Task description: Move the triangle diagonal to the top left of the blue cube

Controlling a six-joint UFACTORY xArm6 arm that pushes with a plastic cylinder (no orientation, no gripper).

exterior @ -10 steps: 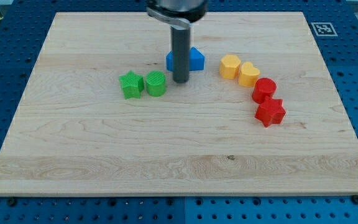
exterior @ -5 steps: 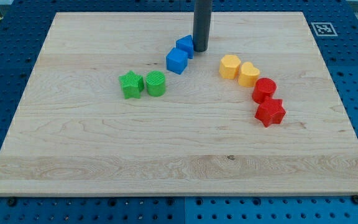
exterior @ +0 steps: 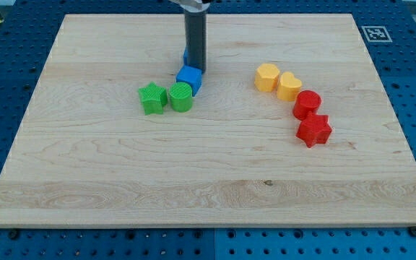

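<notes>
A pale wooden tabletop [exterior: 208, 180] sits on a blue pegboard. The blue cube [exterior: 189, 78] touches the green cylinder [exterior: 181, 97]. The blue triangle [exterior: 185, 55] is mostly hidden behind the upright rod, just above the cube; placement looks unfinished. My tip [exterior: 196, 69], a gripless tool holding nothing, touches the cube's upper edge.

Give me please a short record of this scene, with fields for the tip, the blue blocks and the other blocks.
tip: my tip stands just above the blue cube, at the view's top side of it
blue cube: beside the green round block
blue triangle: mostly hidden behind the rod; only a blue sliver shows
green star: left of the green round block
yellow blocks: two
red blocks: two
</notes>
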